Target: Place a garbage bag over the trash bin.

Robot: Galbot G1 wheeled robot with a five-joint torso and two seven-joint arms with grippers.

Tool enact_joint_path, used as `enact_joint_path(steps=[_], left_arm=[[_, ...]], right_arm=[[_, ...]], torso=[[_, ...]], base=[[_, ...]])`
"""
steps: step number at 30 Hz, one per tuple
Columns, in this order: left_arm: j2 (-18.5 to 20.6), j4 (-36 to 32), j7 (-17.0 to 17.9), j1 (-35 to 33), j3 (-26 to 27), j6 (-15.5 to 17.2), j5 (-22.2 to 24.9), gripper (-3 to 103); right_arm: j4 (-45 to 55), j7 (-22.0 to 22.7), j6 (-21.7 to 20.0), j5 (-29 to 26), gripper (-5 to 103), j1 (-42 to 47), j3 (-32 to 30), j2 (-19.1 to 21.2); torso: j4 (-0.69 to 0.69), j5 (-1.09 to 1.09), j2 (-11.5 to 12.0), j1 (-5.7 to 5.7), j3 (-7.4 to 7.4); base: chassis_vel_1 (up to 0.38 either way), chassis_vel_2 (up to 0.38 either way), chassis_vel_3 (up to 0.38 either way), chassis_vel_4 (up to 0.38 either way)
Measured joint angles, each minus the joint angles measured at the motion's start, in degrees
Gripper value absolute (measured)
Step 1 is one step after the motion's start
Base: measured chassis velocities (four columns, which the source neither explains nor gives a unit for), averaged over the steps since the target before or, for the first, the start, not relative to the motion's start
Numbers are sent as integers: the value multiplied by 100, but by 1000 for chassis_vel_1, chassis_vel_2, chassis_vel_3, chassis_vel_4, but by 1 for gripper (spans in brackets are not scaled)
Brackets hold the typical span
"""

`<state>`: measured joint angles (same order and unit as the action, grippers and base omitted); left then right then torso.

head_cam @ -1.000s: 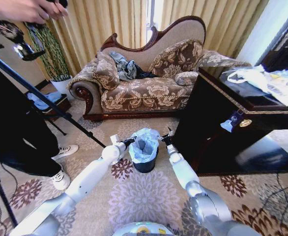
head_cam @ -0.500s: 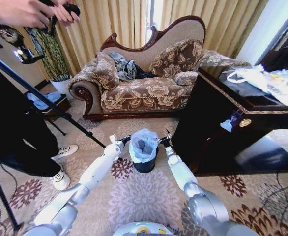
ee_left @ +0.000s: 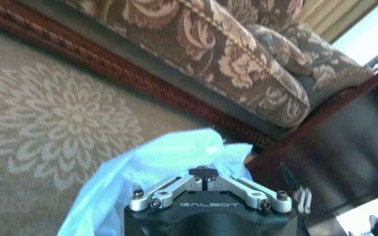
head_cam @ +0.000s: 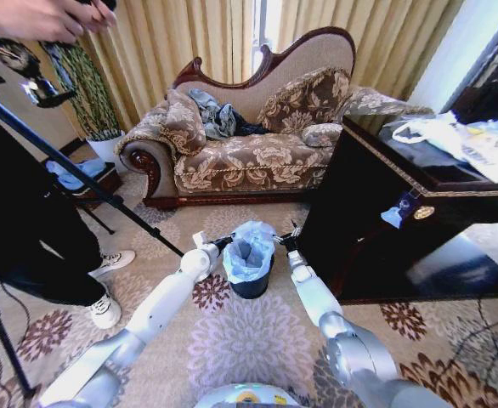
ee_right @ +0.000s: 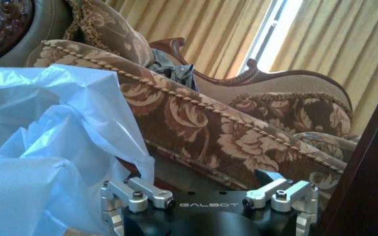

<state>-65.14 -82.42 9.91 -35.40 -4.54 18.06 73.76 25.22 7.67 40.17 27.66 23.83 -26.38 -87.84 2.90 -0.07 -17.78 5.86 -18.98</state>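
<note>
Both my arms reach forward and down, converging on the bin (head_cam: 250, 285), which stands upright on the carpet (head_cam: 232, 340) before the sofa (head_cam: 240, 153), mouth upward. My left gripper (head_cam: 223, 244) sits at the rim's left side, jaws pressed together on the bag (head_cam: 248, 251). My right gripper (head_cam: 281, 240) is at the rim's right side, jaws spread apart, plastic beside one finger. The bag lines the bin, its crumpled edge standing above the rim.

Daylight comes through the gap in the curtains (head_cam: 262, 30) behind the sofa (head_cam: 249, 140) and glares white. The head view bends at its edges. The left wrist view is soft and blurred; the dark cabinet (head_cam: 385, 221) stays shadowed.
</note>
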Motion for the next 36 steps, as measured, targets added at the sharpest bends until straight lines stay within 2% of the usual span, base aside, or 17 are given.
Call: enact_joint_path(steps=[2, 4, 5, 8, 13, 21, 36], left_arm=[[-100, 238, -53, 109, -47, 35, 11, 0], [-313, 827, -143, 338, -89, 124, 22, 0], [-313, 827, -143, 338, -89, 124, 22, 0], [-551, 1594, -220, 560, -77, 159, 17, 0], [-754, 2225, -326, 762, 51, 100, -91, 0], [-790, 2469, -442, 830, 182, -95, -285, 0], [-766, 2590, -530, 829, 323, -115, -288, 0]], right_arm=[[26, -44, -18, -22, 100, 11, -2, 4], [67, -152, -58, -78, 100, 25, -12, 8], [67, -152, -58, -78, 100, 25, -12, 8], [123, -420, -170, -251, 100, 43, -16, 3], [110, -546, -437, -278, 100, 41, -27, 17], [-216, -414, -652, -289, 100, -239, -48, 43], [-629, -465, -727, -208, 100, -218, -32, 122]], torso=[[0, -3, 0, 0, 0], [1, -2, 0, 0, 0], [1, -2, 0, 0, 0], [2, -2, 0, 1, 0], [1, -1, 0, 1, 0], [0, -2, 0, 1, 0], [1, -2, 0, 0, 0]], base=[[0, 0, 0, 0], [0, 0, 0, 0], [0, 0, 0, 0], [0, 0, 0, 0], [0, 0, 0, 0], [0, 0, 0, 0], [0, 0, 0, 0]])
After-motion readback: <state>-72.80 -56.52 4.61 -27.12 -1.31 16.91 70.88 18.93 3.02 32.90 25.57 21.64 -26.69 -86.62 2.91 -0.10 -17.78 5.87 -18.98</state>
